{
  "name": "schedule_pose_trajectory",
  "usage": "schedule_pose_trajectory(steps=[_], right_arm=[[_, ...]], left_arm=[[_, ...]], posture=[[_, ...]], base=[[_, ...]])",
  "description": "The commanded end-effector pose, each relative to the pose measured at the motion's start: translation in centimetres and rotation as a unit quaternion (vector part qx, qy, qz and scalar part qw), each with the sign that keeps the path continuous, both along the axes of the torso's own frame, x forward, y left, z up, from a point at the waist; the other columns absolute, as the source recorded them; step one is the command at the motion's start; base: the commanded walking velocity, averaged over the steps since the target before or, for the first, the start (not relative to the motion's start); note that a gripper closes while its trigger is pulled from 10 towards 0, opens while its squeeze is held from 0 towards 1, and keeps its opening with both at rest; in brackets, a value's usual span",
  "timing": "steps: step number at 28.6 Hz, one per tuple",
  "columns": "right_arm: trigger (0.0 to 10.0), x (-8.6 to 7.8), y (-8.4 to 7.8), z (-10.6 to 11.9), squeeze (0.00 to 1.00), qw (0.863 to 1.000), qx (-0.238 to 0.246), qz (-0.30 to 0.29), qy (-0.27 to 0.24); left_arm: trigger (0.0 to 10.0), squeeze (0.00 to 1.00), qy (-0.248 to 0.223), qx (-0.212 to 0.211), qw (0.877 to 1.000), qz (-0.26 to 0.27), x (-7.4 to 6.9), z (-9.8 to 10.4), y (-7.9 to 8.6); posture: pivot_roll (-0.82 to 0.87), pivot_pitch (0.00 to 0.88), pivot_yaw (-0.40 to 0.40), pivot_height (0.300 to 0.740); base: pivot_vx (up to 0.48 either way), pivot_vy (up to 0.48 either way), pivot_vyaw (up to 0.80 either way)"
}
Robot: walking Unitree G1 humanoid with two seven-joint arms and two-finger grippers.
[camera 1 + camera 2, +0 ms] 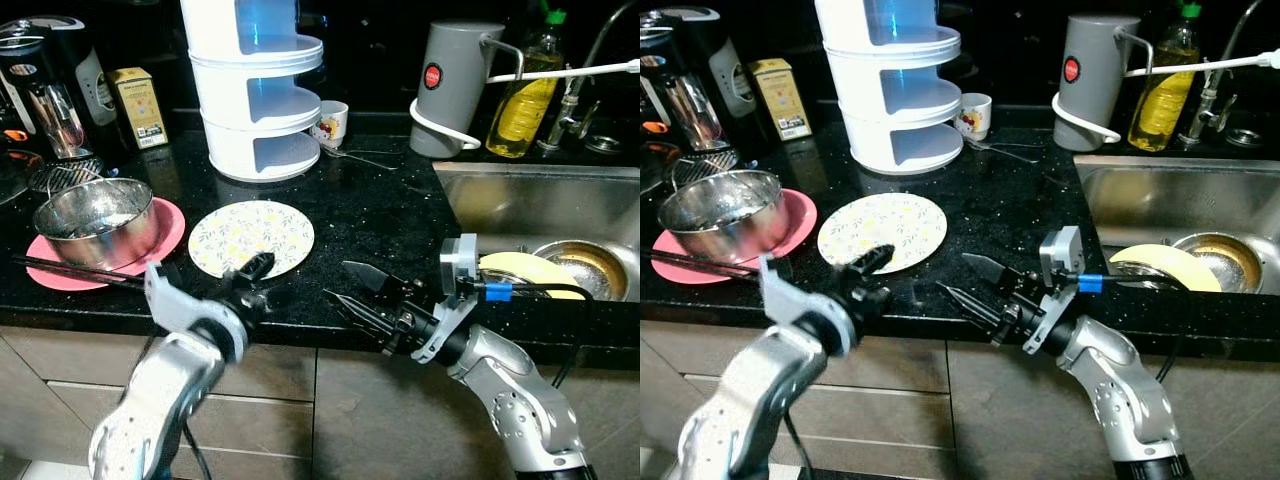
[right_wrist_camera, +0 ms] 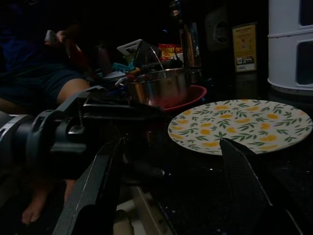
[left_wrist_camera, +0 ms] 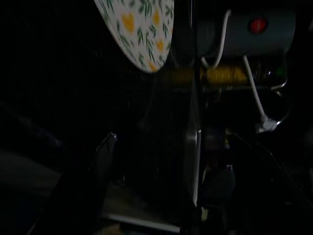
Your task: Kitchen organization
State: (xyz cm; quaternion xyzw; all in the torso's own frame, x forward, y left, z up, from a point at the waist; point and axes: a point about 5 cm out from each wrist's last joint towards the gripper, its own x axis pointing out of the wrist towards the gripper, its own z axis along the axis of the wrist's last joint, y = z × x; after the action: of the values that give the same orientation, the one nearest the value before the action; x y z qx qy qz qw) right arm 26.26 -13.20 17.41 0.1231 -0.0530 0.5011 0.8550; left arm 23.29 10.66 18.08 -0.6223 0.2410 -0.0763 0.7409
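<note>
The flowered plate lies flat near the front edge of the black worktop, just beside the pink plate that carries the steel bowl, which puts it within easy reach of both arms. The right end effector hangs low at the worktop's edge, fingers spread wide and empty, aimed sideways at the plate's rim, probably to slide under it. The left end effector sits at the plate's near rim; its fingers look parted in the dark left wrist view, gripping nothing. A white tiered rack stands behind, a likely destination. The sink holds a yellow plate, partly cut off. A seated person's legs are dimly visible in the right wrist view.
</note>
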Motion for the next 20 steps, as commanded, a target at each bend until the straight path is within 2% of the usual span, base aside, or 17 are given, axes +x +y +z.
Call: schedule_pose_trajectory(steps=[1,4,9,20], right_arm=[[10.0,-0.2,0.1,0.3,0.00,1.000,0.003,0.007,-0.003],[10.0,-0.1,0.1,0.3,0.00,1.000,0.002,0.007,-0.003],[10.0,-0.1,0.1,0.3,0.00,1.000,0.002,0.006,-0.002],[10.0,-0.1,0.0,0.4,0.00,1.000,0.000,0.005,-0.002]], left_arm=[[10.0,0.00,0.029,-0.024,0.999,-0.001,-0.3,-0.7,-0.6],[10.0,0.00,0.030,-0.015,0.999,0.015,-0.1,-0.9,0.2],[10.0,0.00,0.006,-0.005,0.997,0.083,1.0,-0.3,2.8],[10.0,0.00,-0.001,-0.003,0.991,0.130,2.2,-0.6,4.7]], posture=[[0.01,0.000,-0.002,0.740],[0.01,0.000,-0.003,0.740],[0.01,0.000,-0.006,0.740],[0.00,0.000,-0.011,0.740]], base=[[0.000,0.000,0.00],[0.000,0.000,0.00],[0.000,0.000,0.00],[0.000,0.000,0.00]])
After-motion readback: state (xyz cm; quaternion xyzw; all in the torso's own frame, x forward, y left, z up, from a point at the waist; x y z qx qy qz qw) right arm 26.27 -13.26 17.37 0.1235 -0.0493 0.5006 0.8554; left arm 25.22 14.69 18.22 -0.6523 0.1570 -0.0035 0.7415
